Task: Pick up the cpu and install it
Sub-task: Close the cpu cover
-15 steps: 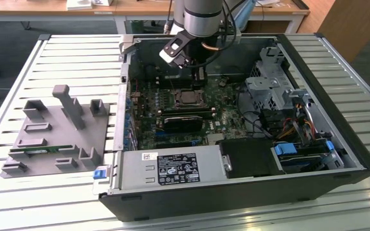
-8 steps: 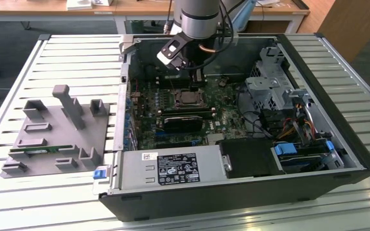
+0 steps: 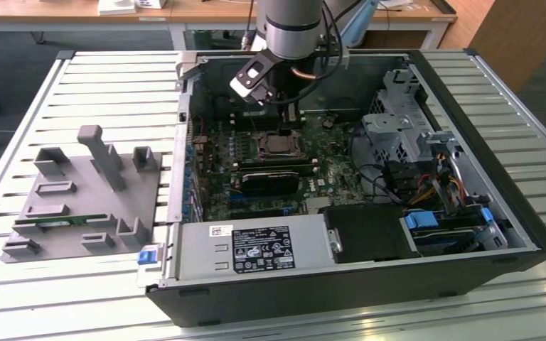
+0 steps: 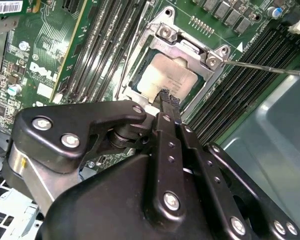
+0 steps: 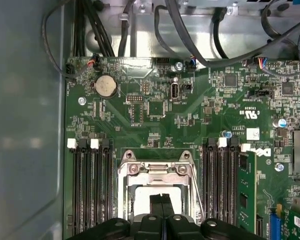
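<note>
The cpu [image 4: 162,75], a small square chip with a pale metal top, lies flat in the motherboard socket [image 4: 190,47] inside the open computer case [image 3: 529,234]. My gripper [image 4: 168,98] hangs just above the chip with its two black fingers pressed together and nothing between them. In the first wrist view the fingertips [image 5: 156,200] cover the middle of the cpu [image 5: 140,202] inside the metal socket frame [image 5: 157,170]. The exterior view shows the gripper [image 3: 287,122] reaching down into the case above the socket [image 3: 278,145].
Memory slots [image 5: 90,190] flank the socket on both sides. A thin socket lever [image 4: 260,66] sticks out over the slots. A black heatsink block [image 3: 268,181] and power supply [image 3: 254,245] sit nearer. A grey fixture tray [image 3: 74,199] holds a green memory stick [image 3: 60,220].
</note>
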{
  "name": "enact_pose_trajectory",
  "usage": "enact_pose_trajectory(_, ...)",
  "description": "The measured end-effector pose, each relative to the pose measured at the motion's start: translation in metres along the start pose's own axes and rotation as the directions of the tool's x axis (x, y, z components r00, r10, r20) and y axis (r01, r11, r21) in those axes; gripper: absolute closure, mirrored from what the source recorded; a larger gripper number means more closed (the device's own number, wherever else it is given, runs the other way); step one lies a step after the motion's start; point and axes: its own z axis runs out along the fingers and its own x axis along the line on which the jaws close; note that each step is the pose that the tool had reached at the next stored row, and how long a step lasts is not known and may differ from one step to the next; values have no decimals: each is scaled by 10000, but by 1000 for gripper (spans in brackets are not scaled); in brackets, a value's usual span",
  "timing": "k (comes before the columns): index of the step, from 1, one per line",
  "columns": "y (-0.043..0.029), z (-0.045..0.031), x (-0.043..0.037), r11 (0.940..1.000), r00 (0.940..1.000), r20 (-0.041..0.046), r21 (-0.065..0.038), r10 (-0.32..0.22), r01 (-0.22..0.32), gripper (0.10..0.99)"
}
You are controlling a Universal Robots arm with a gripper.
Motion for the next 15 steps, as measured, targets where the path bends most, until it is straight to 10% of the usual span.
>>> enact_pose_trajectory(15,-131,85,-1,10000,10000,1,1,-1,1,980)
